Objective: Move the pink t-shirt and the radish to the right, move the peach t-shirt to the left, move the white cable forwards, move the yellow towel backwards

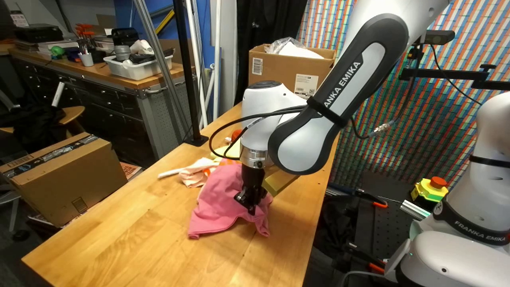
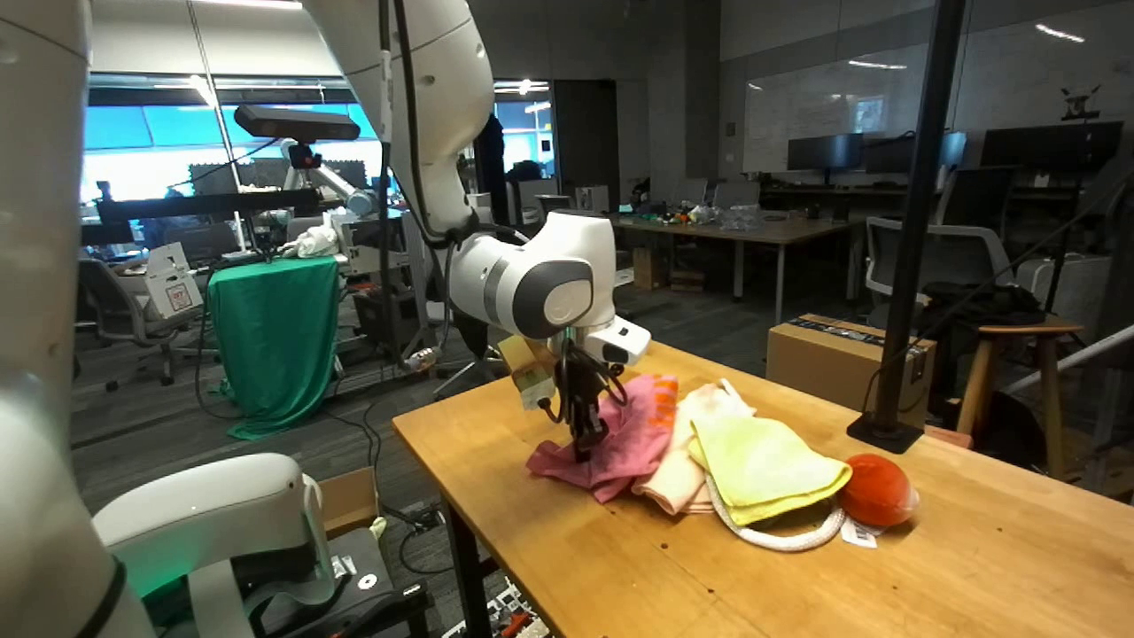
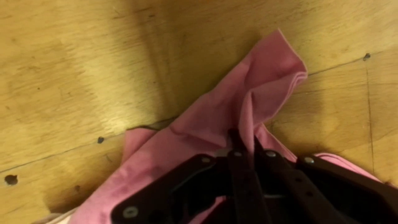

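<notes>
In an exterior view, the pink t-shirt [image 1: 217, 199] lies mostly left of the gripper [image 1: 252, 210]. Fingers [image 3: 241, 165] drawn together, pinching a fold of it.

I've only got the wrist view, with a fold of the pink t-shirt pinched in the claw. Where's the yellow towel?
Observer: In an exterior view, the yellow towel lies flat on the table, its edge overlapping the peach t-shirt as seen there.
Operator: Anything poking out from under it?
Observer: Yes, a loop of the white cable curves out below the towel's lower edge in that same view.
Operator: And on the towel's side away from my claw?
Observer: The radish sits there, right beside the towel; I can't tell whether the two touch.
</notes>
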`<action>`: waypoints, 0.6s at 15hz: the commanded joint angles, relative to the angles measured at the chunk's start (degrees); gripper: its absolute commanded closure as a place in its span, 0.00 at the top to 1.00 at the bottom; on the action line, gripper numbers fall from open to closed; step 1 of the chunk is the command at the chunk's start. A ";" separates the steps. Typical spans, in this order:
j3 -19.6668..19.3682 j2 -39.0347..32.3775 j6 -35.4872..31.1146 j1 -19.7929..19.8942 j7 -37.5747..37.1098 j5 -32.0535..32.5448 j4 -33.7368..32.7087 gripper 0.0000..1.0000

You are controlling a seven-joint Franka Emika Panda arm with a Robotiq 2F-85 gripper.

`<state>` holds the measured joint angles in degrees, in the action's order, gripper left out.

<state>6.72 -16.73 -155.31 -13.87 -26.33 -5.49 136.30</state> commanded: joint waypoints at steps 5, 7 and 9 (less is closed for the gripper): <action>-3.06 8.01 -2.96 -1.70 -4.80 4.09 3.53 0.08; -3.40 10.90 -2.63 -1.20 -5.82 5.27 4.19 0.07; -3.71 13.47 -2.63 -0.70 -7.43 7.06 4.53 0.07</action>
<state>3.79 -8.86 -157.21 -14.75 -30.50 -1.39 138.51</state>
